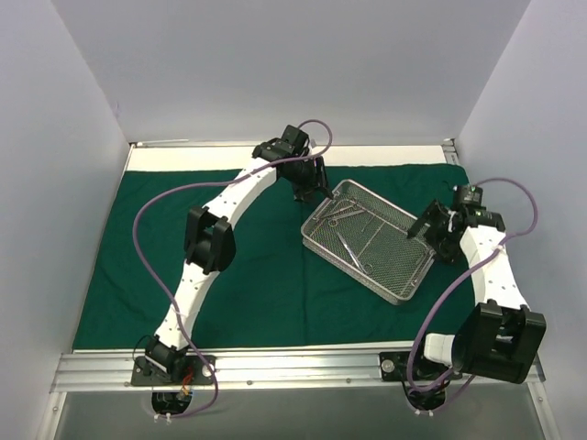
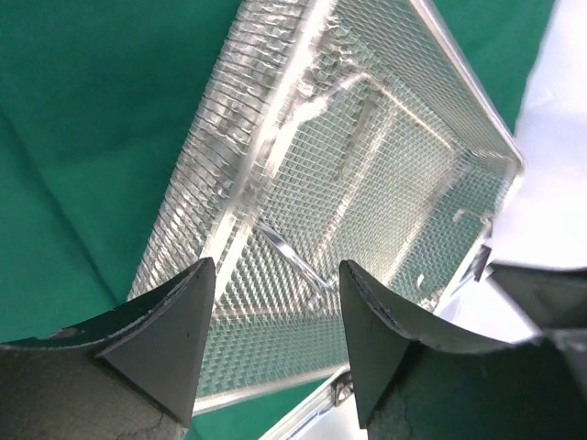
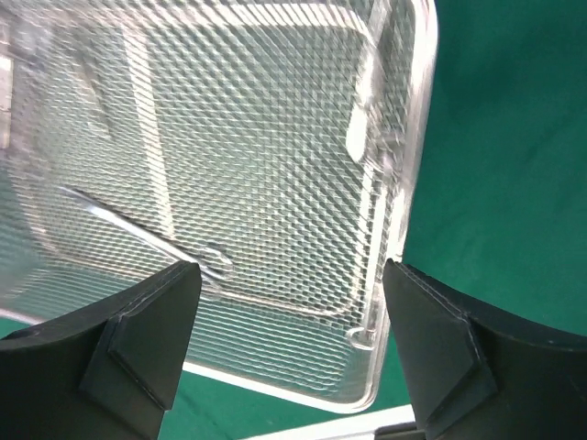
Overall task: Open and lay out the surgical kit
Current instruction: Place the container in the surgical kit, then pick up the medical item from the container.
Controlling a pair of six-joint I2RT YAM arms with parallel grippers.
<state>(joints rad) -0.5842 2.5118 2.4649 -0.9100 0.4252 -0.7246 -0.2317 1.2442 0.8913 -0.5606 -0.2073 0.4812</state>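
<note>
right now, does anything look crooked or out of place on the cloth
The wire-mesh tray sits askew, turned diagonal to the edges of the green drape. The instruments that show lie inside it. Nothing looks spilled or damaged.

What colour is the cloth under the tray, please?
The cloth is dark green, clearest in the top view.

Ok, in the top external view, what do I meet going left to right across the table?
Bare dark green drape → left pincer → wire-mesh tray → right pincer. The instruments lie inside the tray, so unranked.
</note>
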